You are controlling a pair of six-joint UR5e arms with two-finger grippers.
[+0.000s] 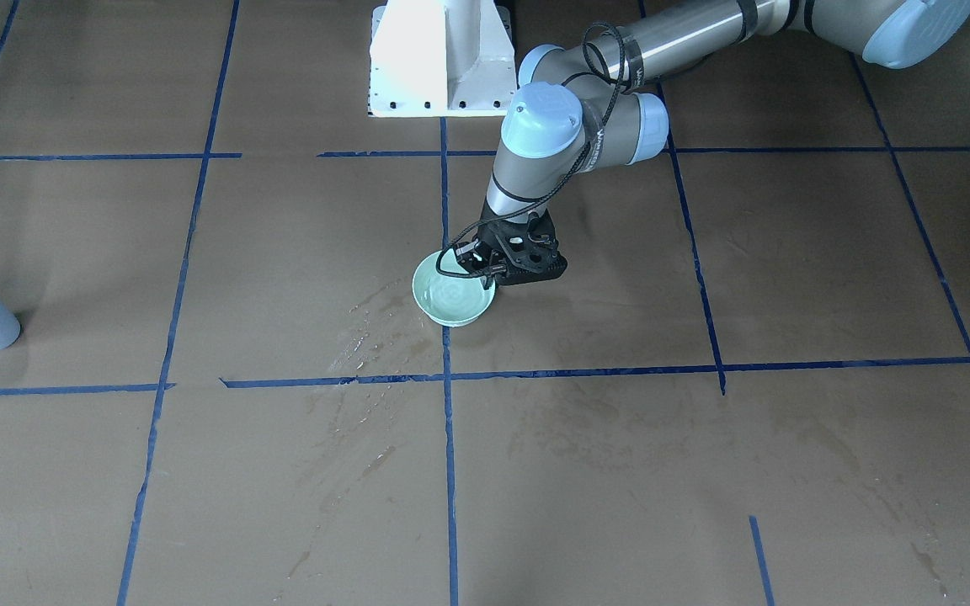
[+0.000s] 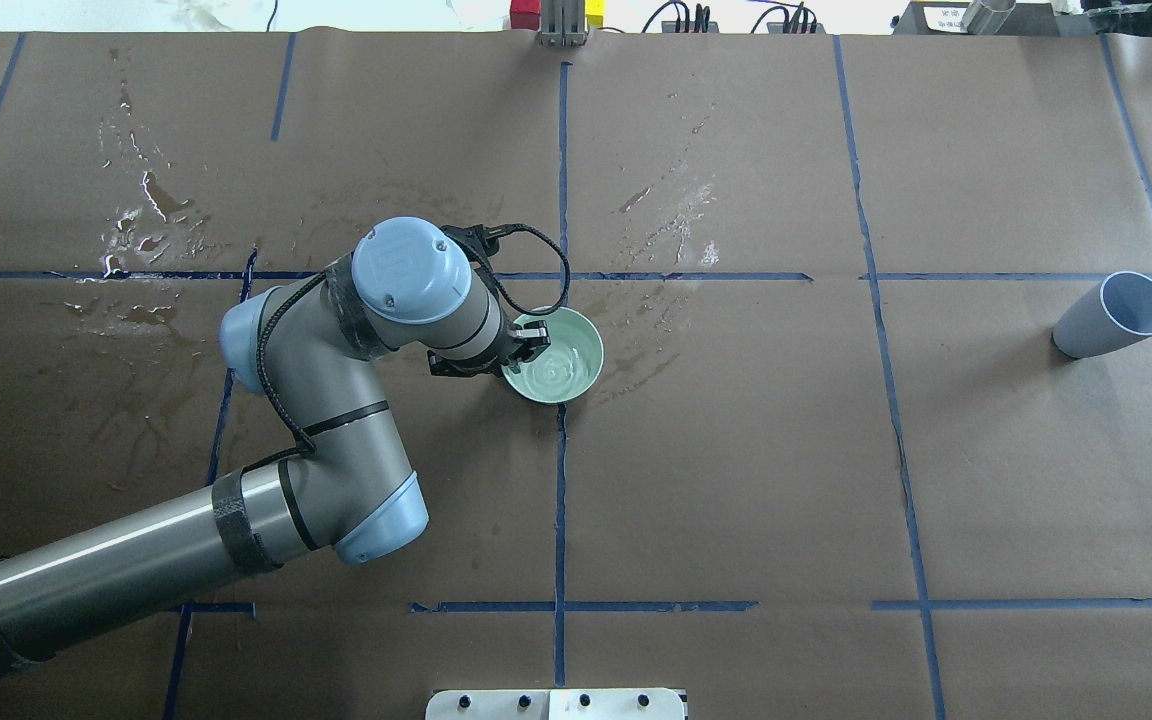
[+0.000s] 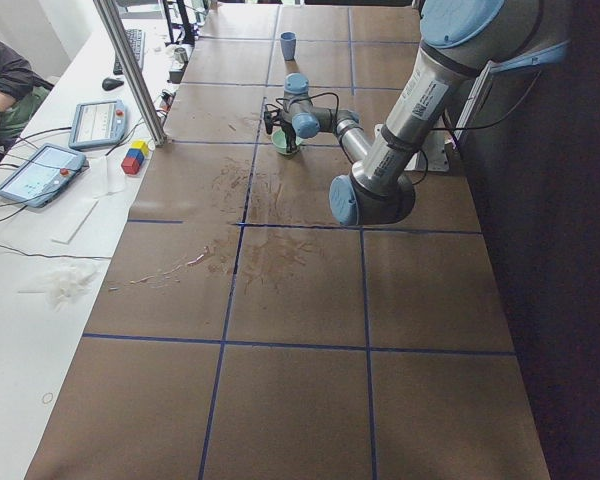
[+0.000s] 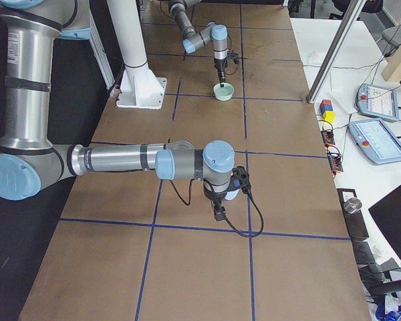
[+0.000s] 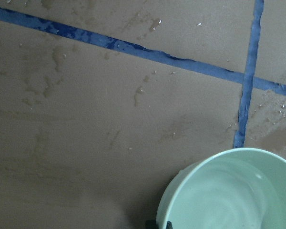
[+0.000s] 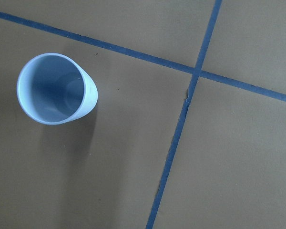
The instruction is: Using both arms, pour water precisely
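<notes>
A pale green bowl [image 2: 561, 368] holding the water [image 2: 564, 372] stands on the brown board at the table's middle; the water shows faint ripples. It also shows in the front view [image 1: 451, 301] and the left wrist view [image 5: 229, 195]. My left gripper [image 2: 528, 345] reaches down at the bowl's near rim and is just opening around it, also in the front view [image 1: 485, 269]. A light blue cup [image 2: 1111, 315] stands upright and looks empty at the far right, seen from above in the right wrist view [image 6: 55, 88]. My right gripper [image 4: 218, 208] hangs over the cup; I cannot tell whether it is open or shut.
The white pedestal [image 1: 439, 59] stands at the robot's edge. Shiny wet streaks [image 2: 136, 220] [image 2: 676, 210] lie on the board at the far left and behind the bowl. A metal pole [image 3: 130, 70] and a side desk with tablets [image 3: 40, 170] border the far edge.
</notes>
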